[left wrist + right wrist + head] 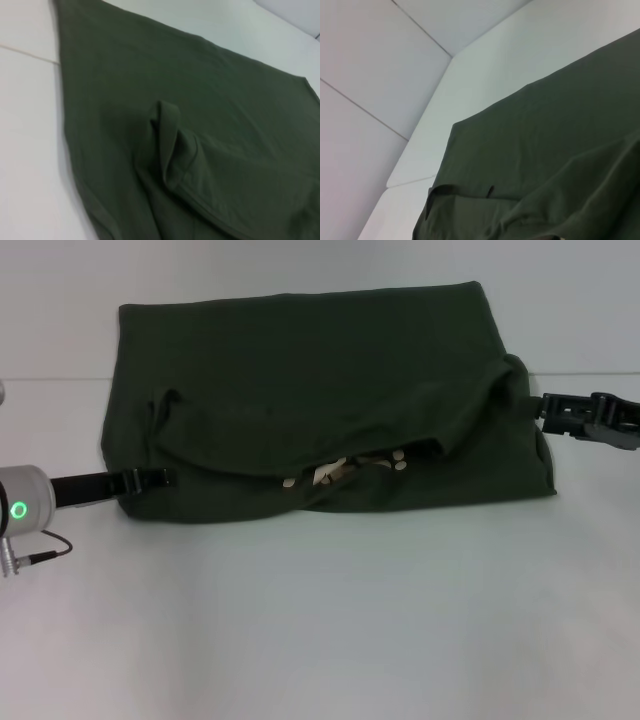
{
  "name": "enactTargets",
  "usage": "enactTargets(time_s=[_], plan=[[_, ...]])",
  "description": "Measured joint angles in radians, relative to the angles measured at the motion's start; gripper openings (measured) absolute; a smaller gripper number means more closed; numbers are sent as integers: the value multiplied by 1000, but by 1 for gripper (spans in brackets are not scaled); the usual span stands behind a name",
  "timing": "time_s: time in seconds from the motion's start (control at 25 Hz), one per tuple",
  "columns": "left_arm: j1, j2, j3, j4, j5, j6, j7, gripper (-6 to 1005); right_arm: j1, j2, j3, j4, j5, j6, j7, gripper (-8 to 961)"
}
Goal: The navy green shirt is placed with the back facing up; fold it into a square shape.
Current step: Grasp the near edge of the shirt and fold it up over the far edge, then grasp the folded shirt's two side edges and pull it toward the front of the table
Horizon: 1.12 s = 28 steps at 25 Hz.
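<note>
The navy green shirt (310, 380) lies flat across the far half of the white table, much wider than either gripper. Its near part is folded back over itself, and the folded edge curves from the left side to the right. Pale buttons and a label (345, 468) peek out under that edge. My left gripper (150, 478) lies low at the shirt's near left corner, touching the cloth. My right gripper (535, 406) sits at the shirt's right edge, held well above the cloth. The left wrist view shows a loose upturned fold corner (167, 125) lying free on the shirt (210, 100).
The white table (320, 620) stretches bare in front of the shirt. A seam in the table top runs beneath the shirt. The right wrist view shows the shirt (560, 150) and pale wall panels (380, 75) beyond.
</note>
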State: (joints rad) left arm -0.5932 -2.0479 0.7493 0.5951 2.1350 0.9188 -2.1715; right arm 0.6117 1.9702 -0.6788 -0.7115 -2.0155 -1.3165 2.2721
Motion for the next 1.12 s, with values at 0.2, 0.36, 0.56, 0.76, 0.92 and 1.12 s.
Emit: enactTargets(time_s=[0.2, 0.36, 0.56, 0.76, 0.92, 1.12], plan=[[2, 4, -36, 16, -8, 35, -1, 540, -3, -1, 7, 0, 0, -5, 0, 714], [2, 5, -33, 21, 2, 36, -26, 541, -4, -1, 9, 0, 0, -6, 0, 714], [4, 4, -34, 16, 12, 18, -35, 696, 0, -1, 13, 0, 0, -7, 0, 714], [3, 1, -28, 7, 13, 15, -37, 734, 2, -1, 15, 0, 0, -8, 0, 713], [1, -2, -27, 2, 14, 26, -37, 734, 2, -1, 18, 0, 0, -9, 0, 713], [2, -3, -27, -1, 15, 35, -40, 732, 2, -1, 29, 1, 0, -9, 0, 713]])
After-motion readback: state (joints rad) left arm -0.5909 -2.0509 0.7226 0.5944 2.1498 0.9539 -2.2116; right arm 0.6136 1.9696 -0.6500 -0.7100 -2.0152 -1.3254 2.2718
